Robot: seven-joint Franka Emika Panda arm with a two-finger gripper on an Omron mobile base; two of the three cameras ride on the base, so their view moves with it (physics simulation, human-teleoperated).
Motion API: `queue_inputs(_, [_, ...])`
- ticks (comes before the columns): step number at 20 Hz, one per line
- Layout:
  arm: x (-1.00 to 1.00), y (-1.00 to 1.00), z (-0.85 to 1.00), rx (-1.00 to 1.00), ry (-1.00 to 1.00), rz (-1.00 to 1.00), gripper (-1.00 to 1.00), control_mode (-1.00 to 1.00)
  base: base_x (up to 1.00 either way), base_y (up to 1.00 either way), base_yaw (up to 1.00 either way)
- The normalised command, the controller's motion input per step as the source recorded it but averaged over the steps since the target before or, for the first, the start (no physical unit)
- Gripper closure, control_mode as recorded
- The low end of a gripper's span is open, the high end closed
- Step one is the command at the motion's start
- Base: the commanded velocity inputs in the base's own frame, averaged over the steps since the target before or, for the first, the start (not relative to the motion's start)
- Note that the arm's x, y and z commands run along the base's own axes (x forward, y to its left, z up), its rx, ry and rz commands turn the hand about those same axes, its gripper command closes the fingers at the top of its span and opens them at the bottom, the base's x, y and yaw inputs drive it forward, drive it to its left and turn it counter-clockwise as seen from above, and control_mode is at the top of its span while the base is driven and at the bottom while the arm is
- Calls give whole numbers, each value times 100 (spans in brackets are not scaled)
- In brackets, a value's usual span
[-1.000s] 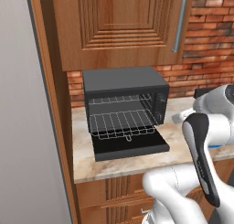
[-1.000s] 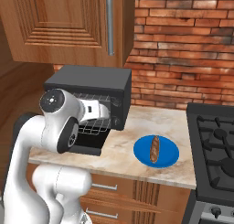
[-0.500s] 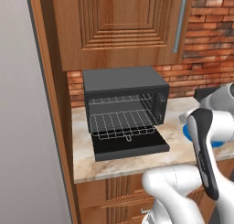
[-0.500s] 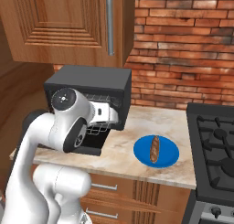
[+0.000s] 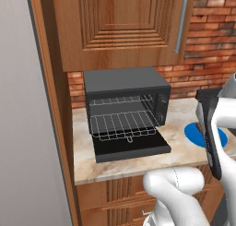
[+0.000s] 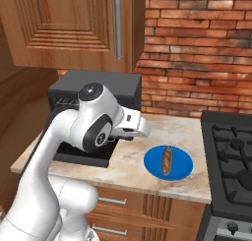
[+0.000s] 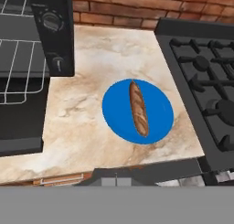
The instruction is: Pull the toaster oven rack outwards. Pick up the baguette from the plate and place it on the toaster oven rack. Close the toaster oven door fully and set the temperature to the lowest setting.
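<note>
The dark grey toaster oven [image 5: 124,84] stands on the counter with its door [image 5: 133,149] folded down flat. The silver wire rack [image 5: 122,124] sticks out over the door. To its right, the slim brown baguette [image 6: 167,160] lies on the blue plate [image 6: 181,170]. My gripper [image 6: 146,133] hangs shut and empty between the oven and the plate, above the counter's front edge. In the hand view the baguette [image 7: 138,108] lies across the plate [image 7: 160,111], ahead of my closed gripper [image 7: 116,178]. The rack [image 7: 18,72] and door [image 7: 18,127] are at the left.
A black gas stove [image 6: 231,151] borders the counter right of the plate. Two knobs [image 7: 51,22] sit on the oven's control strip. A wooden wall cabinet [image 5: 124,26] hangs above the oven and a brick wall backs the counter. My arm hides part of the plate [image 5: 193,132] in the left base view.
My arm has swung right, away from the oven's front toward the plate. The rack stays pulled out, and the baguette and plate have not moved.
</note>
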Motion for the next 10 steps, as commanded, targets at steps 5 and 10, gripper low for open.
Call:
queue_inputs(5, [0,-45,-15,4,1,-9,100,-100,0,0,0])
queue_inputs(10, [0,-31,-34,5,0,-1,100,-100,0,0,0])
